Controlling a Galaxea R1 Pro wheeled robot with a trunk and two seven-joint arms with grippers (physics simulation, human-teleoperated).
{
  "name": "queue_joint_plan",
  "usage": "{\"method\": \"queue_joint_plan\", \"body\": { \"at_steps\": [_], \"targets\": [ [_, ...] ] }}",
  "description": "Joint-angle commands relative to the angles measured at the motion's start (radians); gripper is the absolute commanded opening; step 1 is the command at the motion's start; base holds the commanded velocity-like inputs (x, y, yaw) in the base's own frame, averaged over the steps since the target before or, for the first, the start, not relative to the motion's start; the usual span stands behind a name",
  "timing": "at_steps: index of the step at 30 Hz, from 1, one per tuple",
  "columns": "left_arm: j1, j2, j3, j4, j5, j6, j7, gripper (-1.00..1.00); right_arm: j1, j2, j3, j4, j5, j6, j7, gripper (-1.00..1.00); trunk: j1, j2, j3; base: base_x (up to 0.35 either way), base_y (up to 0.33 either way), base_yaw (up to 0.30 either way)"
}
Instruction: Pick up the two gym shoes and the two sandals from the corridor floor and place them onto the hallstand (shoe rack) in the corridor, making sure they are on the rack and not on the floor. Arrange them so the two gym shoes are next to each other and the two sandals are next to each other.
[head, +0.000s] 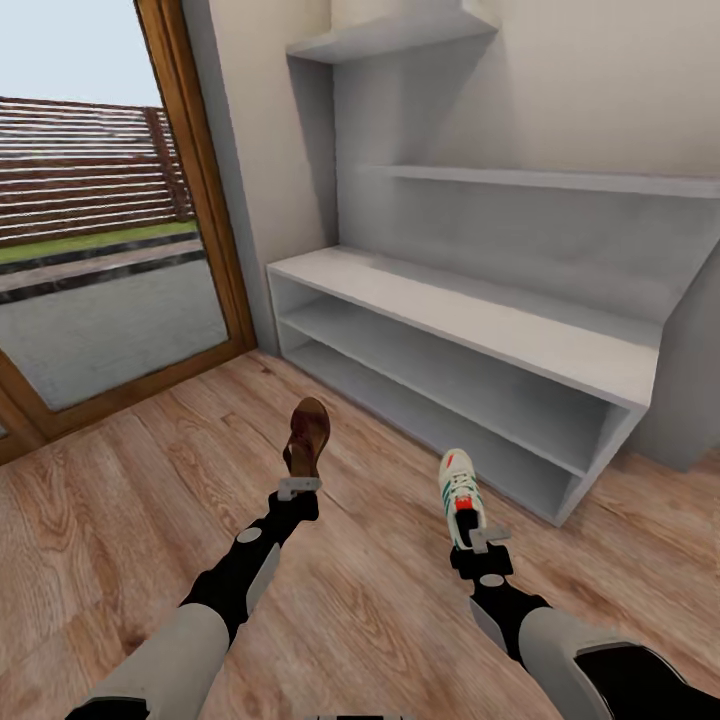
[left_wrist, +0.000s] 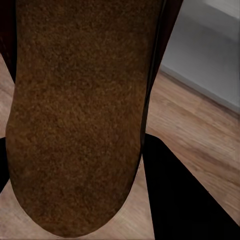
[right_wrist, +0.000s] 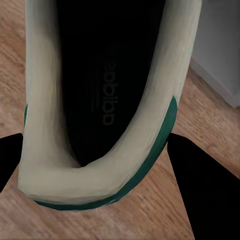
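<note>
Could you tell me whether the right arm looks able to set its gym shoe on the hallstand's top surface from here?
Probably yes: the right gripper holds the gym shoe, and nothing stands before the hallstand.

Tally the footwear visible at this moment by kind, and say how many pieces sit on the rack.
Sandals: 1, the brown sandal held in the left tool.
Gym shoes: 1, the white gym shoe held in the right tool.
On the hallstand: 0.
Total footwear: 2.
</note>
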Motion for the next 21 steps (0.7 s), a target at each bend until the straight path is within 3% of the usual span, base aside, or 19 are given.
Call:
{"method": "queue_joint_plan", "body": {
  "at_steps": [1,13,21],
  "targets": [
    [0.0,0.0,0.003,0.001,-0.004,-0.002,-0.005,-1.0,-0.001,0.0,0.004,0.002,0.01,0.001,-0.009,-1.0,0.0,0.0,-0.001,0.178,0.245,-0.032],
    [0.0,0.0,0.003,0.0,-0.004,-0.002,-0.005,-1.0,-0.001,0.0,0.004,0.003,0.01,0.0,-0.01,-1.0,0.0,0.0,0.0,0.159,0.291,-0.015],
    [0.0,0.0,0.003,0.0,-0.004,-0.003,-0.005,-1.0,-0.001,0.0,0.005,0.006,0.011,0.0,-0.01,-1.0,0.0,0.0,0.002,0.032,0.084,-0.24]
  ]
}}
